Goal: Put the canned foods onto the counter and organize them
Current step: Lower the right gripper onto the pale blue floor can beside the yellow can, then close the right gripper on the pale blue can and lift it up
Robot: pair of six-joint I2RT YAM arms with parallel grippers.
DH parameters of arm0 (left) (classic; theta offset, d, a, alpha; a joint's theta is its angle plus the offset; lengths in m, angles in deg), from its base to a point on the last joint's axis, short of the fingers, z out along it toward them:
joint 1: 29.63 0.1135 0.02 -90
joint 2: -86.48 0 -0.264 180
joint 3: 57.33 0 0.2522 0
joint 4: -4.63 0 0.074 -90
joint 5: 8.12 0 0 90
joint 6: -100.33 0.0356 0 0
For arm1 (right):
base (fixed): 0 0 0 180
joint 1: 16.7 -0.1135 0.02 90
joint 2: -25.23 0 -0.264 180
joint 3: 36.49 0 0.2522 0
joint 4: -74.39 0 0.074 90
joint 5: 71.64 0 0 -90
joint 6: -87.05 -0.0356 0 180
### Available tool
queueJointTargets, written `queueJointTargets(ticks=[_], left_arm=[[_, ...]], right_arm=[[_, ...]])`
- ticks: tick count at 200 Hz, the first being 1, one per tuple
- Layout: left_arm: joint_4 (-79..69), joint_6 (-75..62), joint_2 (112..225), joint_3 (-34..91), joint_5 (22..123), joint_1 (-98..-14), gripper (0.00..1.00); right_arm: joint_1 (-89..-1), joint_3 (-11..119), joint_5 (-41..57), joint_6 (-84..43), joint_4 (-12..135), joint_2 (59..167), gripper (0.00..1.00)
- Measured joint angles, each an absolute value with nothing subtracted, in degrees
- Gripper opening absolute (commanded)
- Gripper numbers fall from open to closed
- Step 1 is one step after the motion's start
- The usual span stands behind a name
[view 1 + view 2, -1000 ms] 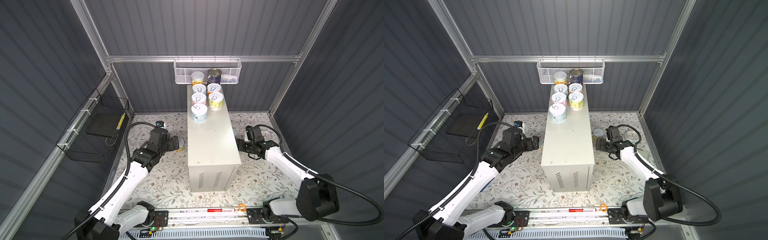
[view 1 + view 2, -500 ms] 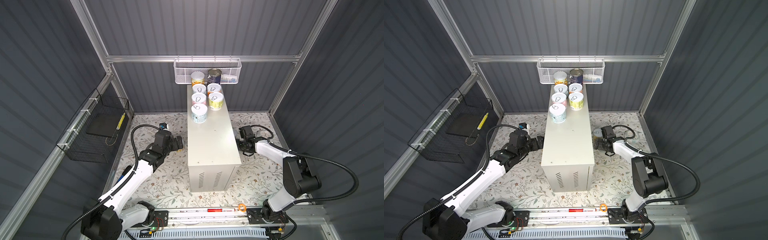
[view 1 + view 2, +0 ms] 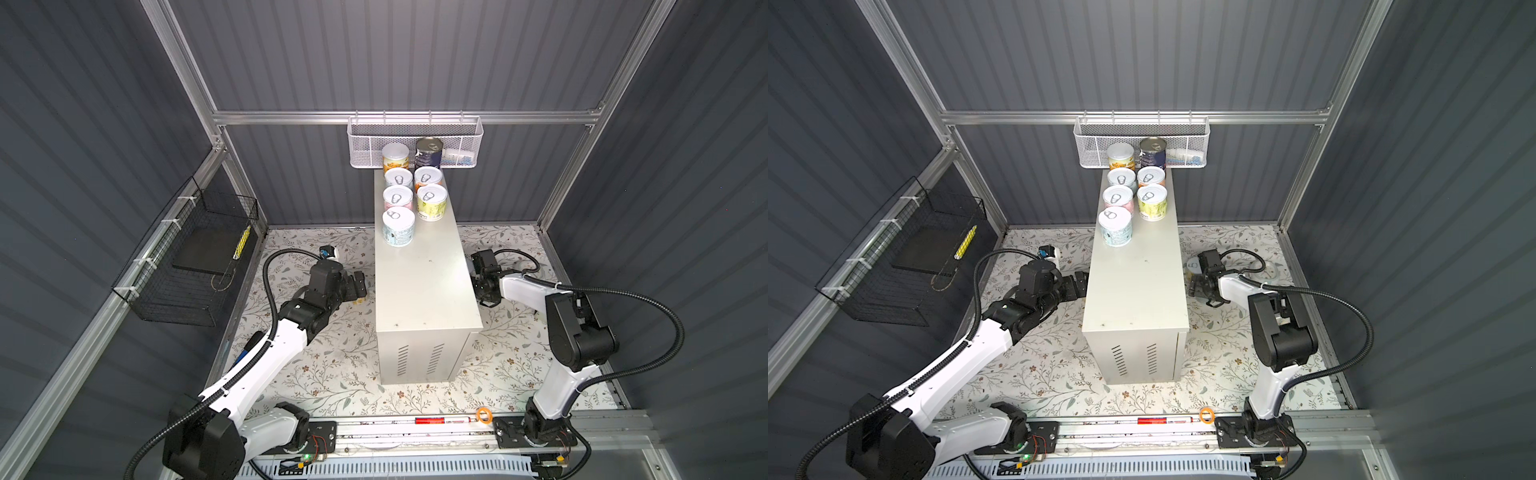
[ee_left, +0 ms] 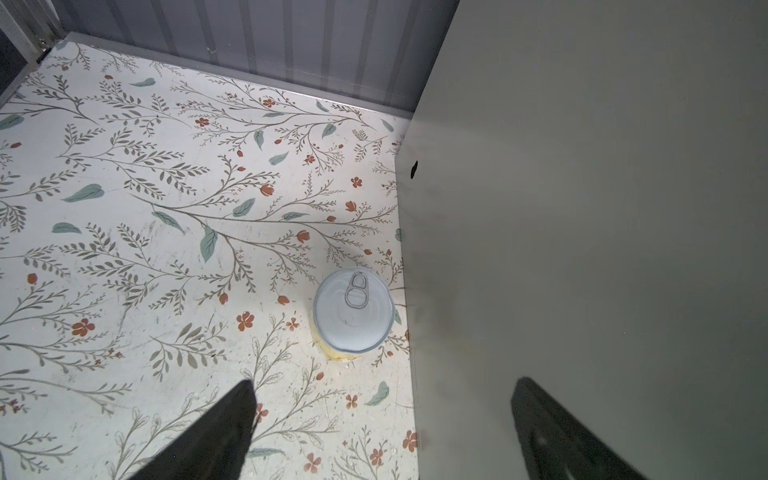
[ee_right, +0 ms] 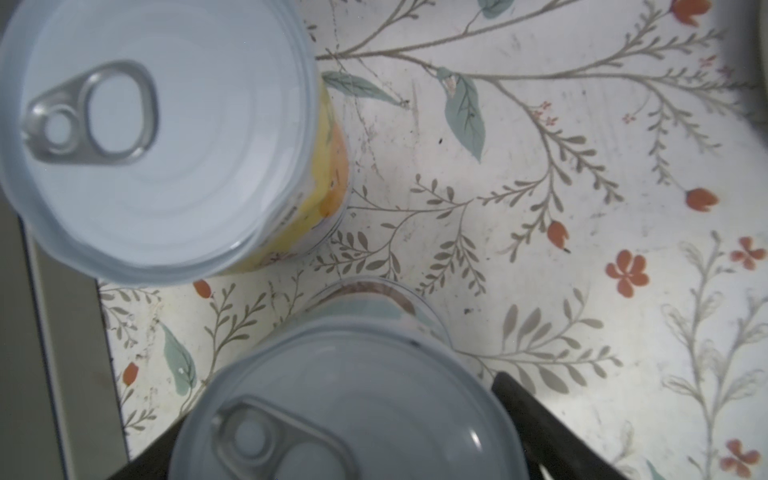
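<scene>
The right arm [image 3: 536, 291] has folded in beside the bench [image 3: 424, 282]. Left jaws spread near a yellow can [image 4: 353, 316] beside it. Right jaws straddle a teal can [image 5: 345, 407]; whether they pinch, I cannot tell. Seven cans [image 3: 397, 199] stand on the bench's far end.

The left gripper [image 4: 385, 381] is seen with its two dark fingers [image 4: 224, 432] spread wide, and nothing is held between them. One can [image 4: 353, 316], with a white pull-tab lid and a yellow label, is stood upright on the floral mat [image 4: 145, 208] just ahead of the fingertips, nearer the finger that is set over the mat. The other finger is seen against the pale side wall of the counter [image 4: 582, 208]. The can is placed just beside that wall; whether they touch cannot be told. Farther ahead, the mat is bounded by a grey ribbed wall [image 4: 291, 37].
</scene>
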State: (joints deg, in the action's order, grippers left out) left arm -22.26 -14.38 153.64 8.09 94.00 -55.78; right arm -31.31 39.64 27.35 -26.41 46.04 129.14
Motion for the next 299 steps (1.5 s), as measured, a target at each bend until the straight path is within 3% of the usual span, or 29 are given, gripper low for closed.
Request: queueJointTargets(ticks=[59, 76, 94, 144, 202, 239, 299], left_arm=[[-21.9, -14.4, 153.6, 8.0, 94.0, -55.8, 0.97], [-21.9, -14.4, 153.6, 8.0, 94.0, -55.8, 0.97], [-21.9, -14.4, 153.6, 7.9, 94.0, -55.8, 0.96], [-22.0, -14.4, 153.3, 7.7, 93.8, -55.8, 0.96], [-22.4, -14.4, 152.0, 7.3, 93.6, -55.8, 0.96], [-23.3, -14.3, 152.1, 7.3, 93.2, -55.6, 0.97], [-23.4, -13.7, 152.1, 7.3, 93.2, -54.6, 0.97]], right_arm=[[-31.2, 40.3, 27.4, -26.9, 46.6, 129.4, 0.62], [-31.2, 40.3, 27.3, -26.9, 46.6, 129.4, 0.41], [-31.2, 40.3, 27.0, -26.9, 46.6, 129.4, 0.0], [-31.2, 33.1, 24.3, -27.3, 44.3, 121.8, 0.0], [-31.3, 30.2, 22.0, -27.4, 30.0, 97.5, 0.0], [-33.2, 38.8, 22.2, -27.4, 19.0, 87.9, 0.0], [-40.2, 58.7, 29.2, -26.9, 7.9, 86.6, 0.0]])
